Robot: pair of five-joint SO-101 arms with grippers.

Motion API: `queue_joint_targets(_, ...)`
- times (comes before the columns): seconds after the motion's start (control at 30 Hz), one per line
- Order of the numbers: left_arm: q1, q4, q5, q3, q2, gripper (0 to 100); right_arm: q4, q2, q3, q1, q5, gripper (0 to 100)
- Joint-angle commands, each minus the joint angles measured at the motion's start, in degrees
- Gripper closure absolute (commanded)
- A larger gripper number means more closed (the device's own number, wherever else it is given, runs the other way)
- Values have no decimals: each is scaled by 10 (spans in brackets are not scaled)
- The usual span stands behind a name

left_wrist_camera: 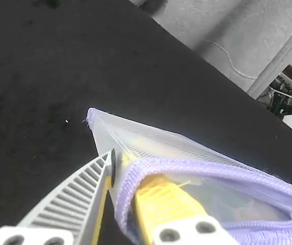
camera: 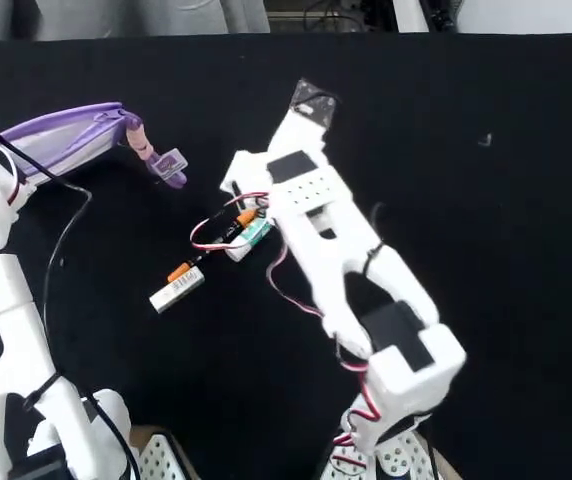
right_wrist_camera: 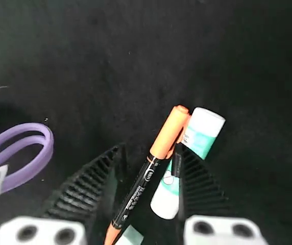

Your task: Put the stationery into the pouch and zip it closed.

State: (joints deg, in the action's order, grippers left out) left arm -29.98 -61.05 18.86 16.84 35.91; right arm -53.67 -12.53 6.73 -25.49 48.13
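1. The left gripper (left_wrist_camera: 128,171) is pressed together on the rim of the pouch (left_wrist_camera: 187,148), with one finger inside the opening and one outside.
2. The pouch (camera: 66,135) sits at the far left of the black table (camera: 486,250), its mouth unzipped.
3. The right gripper (right_wrist_camera: 148,153) is spread, straddling the orange-capped pen (right_wrist_camera: 141,189).
4. A teal-and-white glue stick (right_wrist_camera: 202,130) lies touching the pen.
5. A white labelled block (camera: 177,288) lies near the pen's other end.

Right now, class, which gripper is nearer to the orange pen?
Right. The right gripper has its jaws either side of the orange pen; the left gripper is away from it, clamped on the pouch.
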Motion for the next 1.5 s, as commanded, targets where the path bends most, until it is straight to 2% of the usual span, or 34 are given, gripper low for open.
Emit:
queue_joint_targets(0.0,0,11,9,-22,16,972,1,-37,-54,-23,12,849)
queue_joint_targets(0.3,19,14,8,-8,20,972,-4,-178,-143,-23,12,849)
queue_joint_targets(0.73,21,14,7,-7,20,972,-114,-278,-249,-25,7,851)
queue_joint_targets(0.9,21,14,8,-7,20,972,-208,-341,-364,-25,7,866)
queue_joint_targets(1.03,21,14,9,-7,20,972,-280,-391,-467,-23,2,991)
queue_joint_targets(1.33,21,14,9,-7,20,972,-448,-441,-700,-16,-12,987)
queue_joint_targets(1.47,21,14,9,-7,20,972,-475,-441,-801,6,-16,988)
